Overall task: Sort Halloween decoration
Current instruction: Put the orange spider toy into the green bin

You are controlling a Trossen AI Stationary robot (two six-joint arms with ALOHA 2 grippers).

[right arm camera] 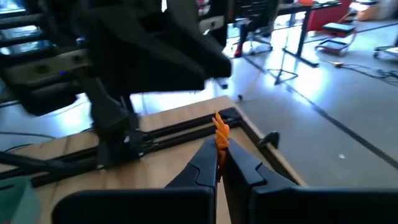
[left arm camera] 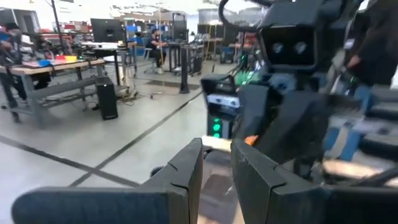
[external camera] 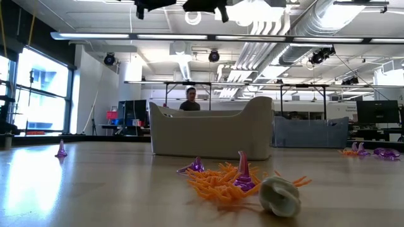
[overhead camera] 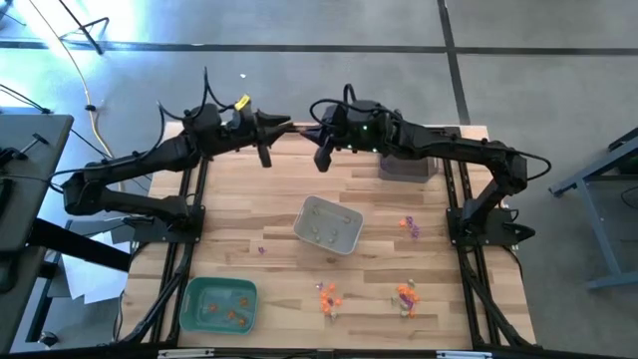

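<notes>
Wooden table [overhead camera: 249, 199] holds three trays; right fingers [right arm camera: 219, 163] clamp one orange trinket [right arm camera: 221, 132], left fingers [left arm camera: 186, 165] apart.

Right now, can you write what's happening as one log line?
right hand: shut on orange trinket, raised at table's far edge | left hand: facing it, nothing visibly held | grey tray: mid-table

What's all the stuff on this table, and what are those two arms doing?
Green tray: one, near left corner, orange trinkets inside.
Pale grey tray: one, table centre, pale trinkets inside.
Dark tray: one, far side, right of centre.
Loose trinkets: several, orange and purple, in small clusters on the near and right parts of the table.
Person: one, in the room beyond the table.
Left gripper: dark, raised over the far edge, slightly apart.
Right gripper: dark, raised facing the left one, shut on an orange trinket.
</notes>
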